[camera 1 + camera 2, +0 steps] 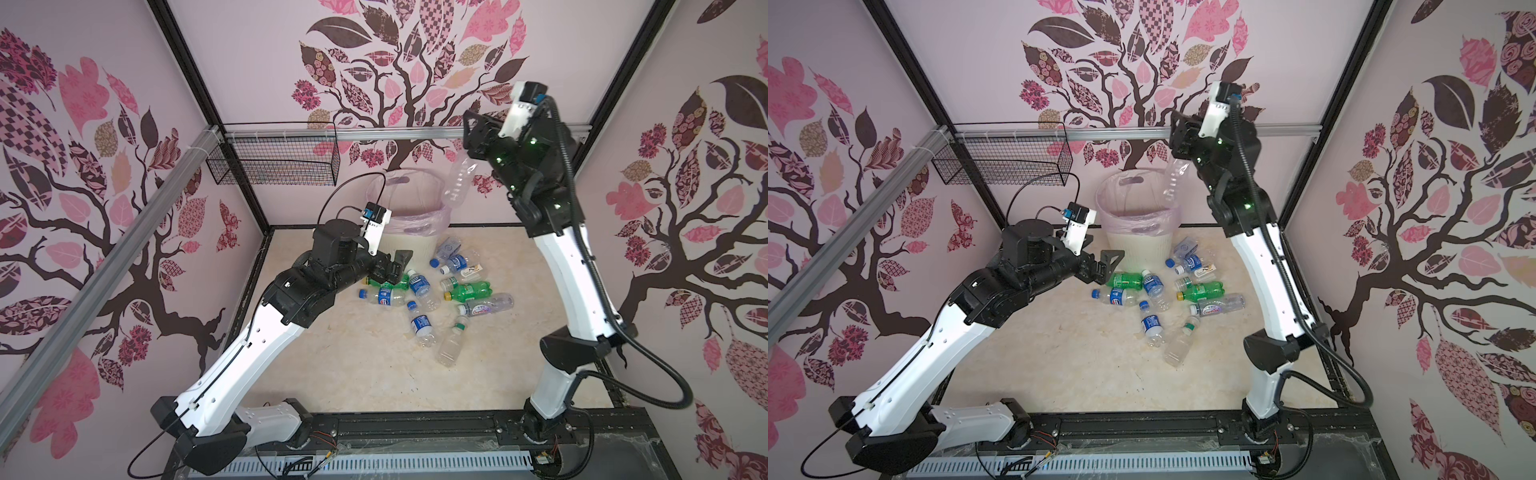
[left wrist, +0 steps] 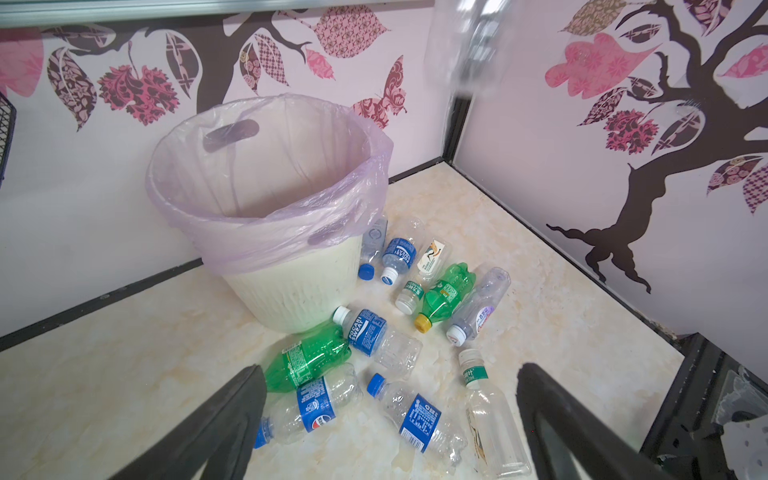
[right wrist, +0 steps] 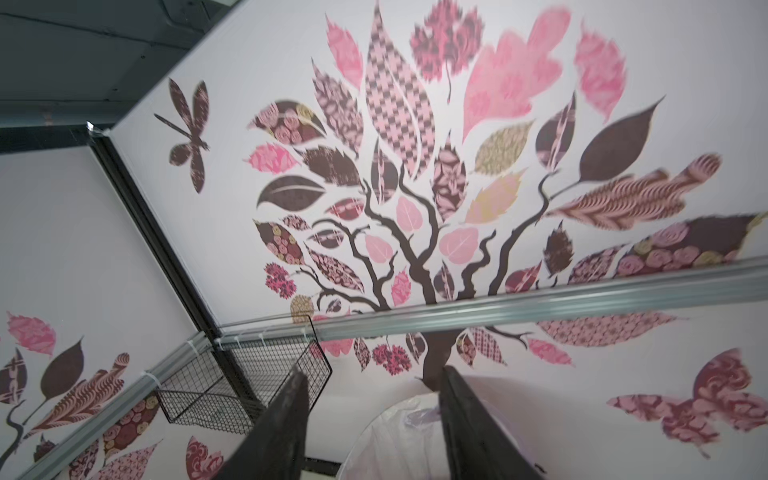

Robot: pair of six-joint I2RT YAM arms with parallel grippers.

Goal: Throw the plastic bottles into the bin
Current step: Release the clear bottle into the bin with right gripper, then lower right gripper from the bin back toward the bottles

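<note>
right gripper (image 3: pixel 373 374): high over the bin (image 1: pixel 411 247); parted, nothing between in the wrist view.
clear bottle (image 1: pixel 458 183): just below that gripper, above the bin's right rim in both top views; blurred, contact not discernible.
left gripper (image 2: pixel 390 370): spread wide, empty, well up in front of the bin, over the heap.
plastic bottles (image 2: pixel 365 336): lay loose on the marbled floor (image 1: pixel 353 361), in front and right of the bin's foot; two green bottles (image 2: pixel 307 363) among them, others mostly clear with blue labels.
bin: cream, ribbed, lined with a pale pink bag (image 2: pixel 270 166); stood against the back wall (image 1: pixel 257 83).
</note>
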